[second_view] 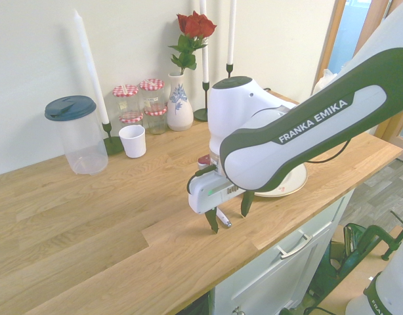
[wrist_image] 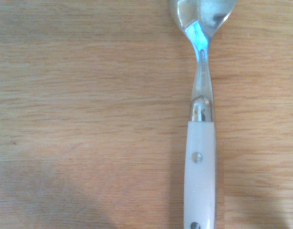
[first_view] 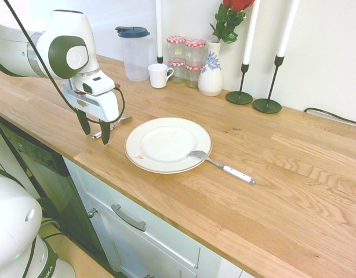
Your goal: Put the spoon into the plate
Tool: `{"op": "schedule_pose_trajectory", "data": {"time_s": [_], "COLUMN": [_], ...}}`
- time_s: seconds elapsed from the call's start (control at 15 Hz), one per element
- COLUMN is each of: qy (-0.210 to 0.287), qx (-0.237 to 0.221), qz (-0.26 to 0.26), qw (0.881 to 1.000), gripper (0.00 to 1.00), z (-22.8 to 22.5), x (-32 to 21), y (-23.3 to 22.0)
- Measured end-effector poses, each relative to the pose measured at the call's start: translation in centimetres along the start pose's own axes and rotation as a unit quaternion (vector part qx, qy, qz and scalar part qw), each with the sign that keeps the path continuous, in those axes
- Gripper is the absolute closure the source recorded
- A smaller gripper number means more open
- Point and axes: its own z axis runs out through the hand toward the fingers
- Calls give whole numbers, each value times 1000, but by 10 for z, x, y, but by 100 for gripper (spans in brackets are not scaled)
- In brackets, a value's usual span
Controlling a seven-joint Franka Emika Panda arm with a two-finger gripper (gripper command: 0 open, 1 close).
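The spoon (first_view: 114,124) lies flat on the wooden counter just left of the plate (first_view: 166,145). The wrist view shows the spoon (wrist_image: 200,157) from close by, with a white riveted handle and a shiny metal bowl. My gripper (first_view: 94,130) hangs low over the spoon's handle end, open, with the handle between its fingers. In the second exterior view the gripper (second_view: 229,213) points down, and a shiny bit of the spoon (second_view: 224,222) shows between its fingers. The arm hides most of the plate (second_view: 290,187) there. The white plate is round with a thin brown rim.
A white-handled fork (first_view: 223,166) rests its tines on the plate's right edge. Along the back wall stand a lidded clear pitcher (first_view: 134,53), a white mug (first_view: 159,75), several jars (first_view: 186,58), a vase with a rose (first_view: 211,72) and candlesticks (first_view: 240,81). The counter's front edge (first_view: 166,211) is near.
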Motion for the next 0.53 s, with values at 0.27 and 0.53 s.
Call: {"op": "schedule_pose_trajectory", "data": {"time_s": [0.27, 0.53], "qy": [1, -3], "qx": [3, -1], "qz": [0, 0], "qw": [1000, 1000], "gripper": [100, 100], "z": [-3, -1], "x": [3, 5], "y": [-8, -22]}}
